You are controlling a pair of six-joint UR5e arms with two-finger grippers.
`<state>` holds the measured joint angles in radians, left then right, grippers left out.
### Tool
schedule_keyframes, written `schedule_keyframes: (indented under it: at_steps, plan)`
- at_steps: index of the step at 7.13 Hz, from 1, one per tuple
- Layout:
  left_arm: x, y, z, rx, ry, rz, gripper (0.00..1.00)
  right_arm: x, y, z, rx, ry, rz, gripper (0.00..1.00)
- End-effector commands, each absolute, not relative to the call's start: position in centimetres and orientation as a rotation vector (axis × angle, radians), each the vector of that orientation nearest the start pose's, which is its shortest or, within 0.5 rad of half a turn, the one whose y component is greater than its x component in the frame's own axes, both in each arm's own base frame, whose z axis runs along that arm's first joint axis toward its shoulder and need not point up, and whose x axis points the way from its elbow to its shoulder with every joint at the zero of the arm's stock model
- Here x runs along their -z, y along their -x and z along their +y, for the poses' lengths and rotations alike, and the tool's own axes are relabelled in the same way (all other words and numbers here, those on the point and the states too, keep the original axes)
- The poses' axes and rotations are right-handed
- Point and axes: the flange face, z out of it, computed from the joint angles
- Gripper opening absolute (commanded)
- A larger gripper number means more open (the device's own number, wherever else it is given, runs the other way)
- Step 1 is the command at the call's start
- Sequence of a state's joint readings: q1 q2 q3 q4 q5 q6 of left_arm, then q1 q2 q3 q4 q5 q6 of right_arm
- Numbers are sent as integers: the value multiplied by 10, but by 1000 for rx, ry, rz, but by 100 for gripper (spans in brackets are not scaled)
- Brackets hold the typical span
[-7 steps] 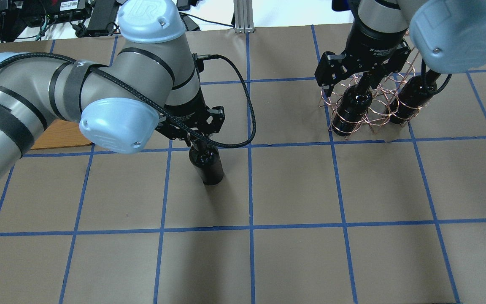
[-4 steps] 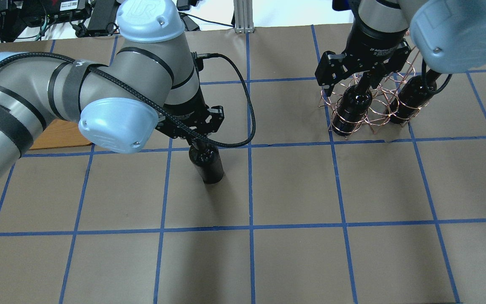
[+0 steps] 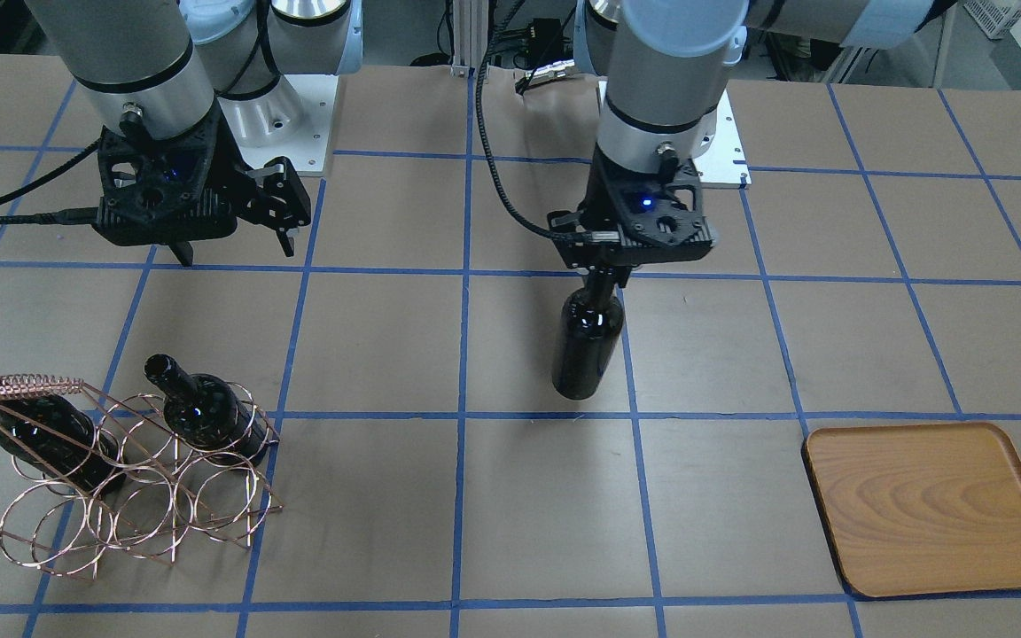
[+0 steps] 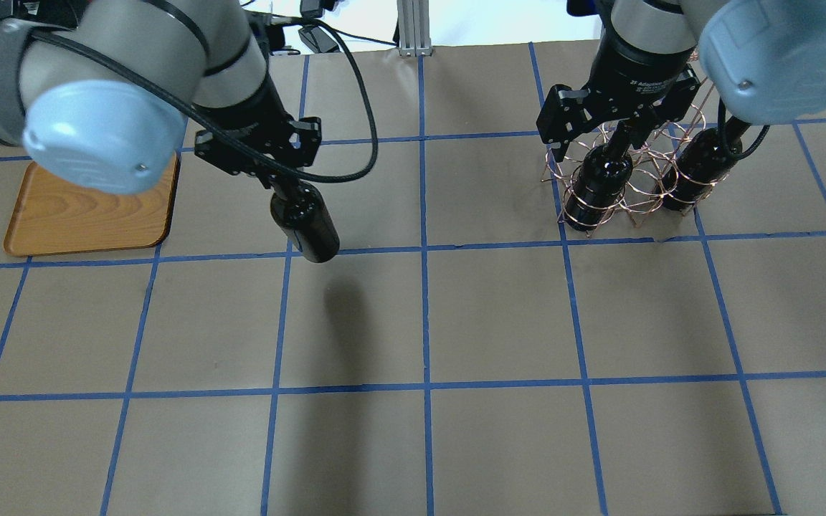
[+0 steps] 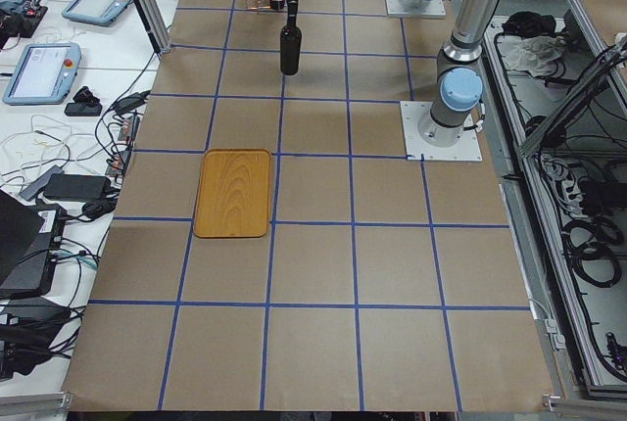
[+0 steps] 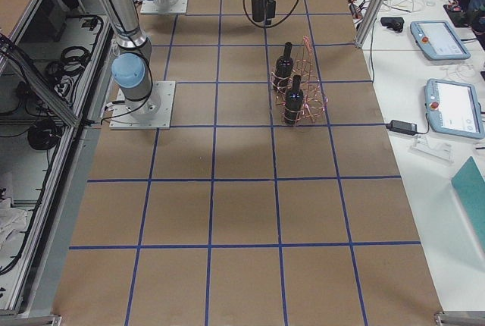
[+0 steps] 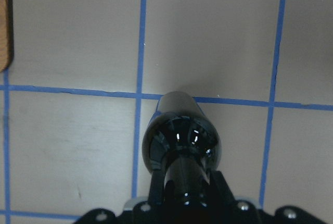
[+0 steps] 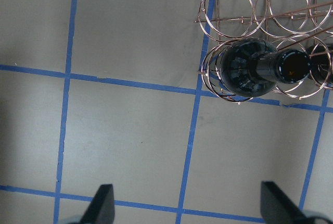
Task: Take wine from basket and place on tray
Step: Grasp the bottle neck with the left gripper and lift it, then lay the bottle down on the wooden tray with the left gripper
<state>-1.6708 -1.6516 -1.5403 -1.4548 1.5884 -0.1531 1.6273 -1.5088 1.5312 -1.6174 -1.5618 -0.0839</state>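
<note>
My left gripper point(image 4: 280, 185) is shut on the neck of a near-black wine bottle point(image 4: 307, 231), which hangs upright above the table. They also show in the front view, gripper point(image 3: 604, 270) and bottle point(image 3: 588, 346), and the bottle shows in the lower middle of the left wrist view point(image 7: 179, 140). The wooden tray point(image 4: 90, 215) lies to its left, bare point(image 3: 927, 505). The copper wire basket point(image 4: 632, 183) holds two more bottles point(image 3: 200, 408) point(image 3: 32, 434). My right gripper point(image 3: 234, 246) is open and empty, raised on the robot's side of the basket point(image 8: 260, 26).
The table is brown paper with a grid of blue tape lines point(image 4: 424, 322). Arm base plates point(image 3: 723, 151) sit at the robot's edge. Cables and teach pendants point(image 6: 436, 38) lie beyond the table ends.
My left arm has carried the bottle left and away from the robot, toward the tray, which now shows more fully. The right arm and basket have not moved.
</note>
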Motion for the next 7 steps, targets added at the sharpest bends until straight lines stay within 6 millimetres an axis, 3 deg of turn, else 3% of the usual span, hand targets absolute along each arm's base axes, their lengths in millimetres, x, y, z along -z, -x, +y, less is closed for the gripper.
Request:
schedule_keyframes:
  at_steps: [1,3,5,7]
  plan:
    - [-522,79,-540,84,-21,3179,0,-477,-163,-514,22,223,3118,100]
    - [-525,-9,-546,81,3,3268,0,-480,-162,-512,31,221,3126,100]
    - [-517,-90,-550,0,-129,3131,0,-481,-162,-512,34,211,3125,100]
    - [-490,-103,-581,76,-119,3144,0,-481,-162,-512,41,202,3124,100]
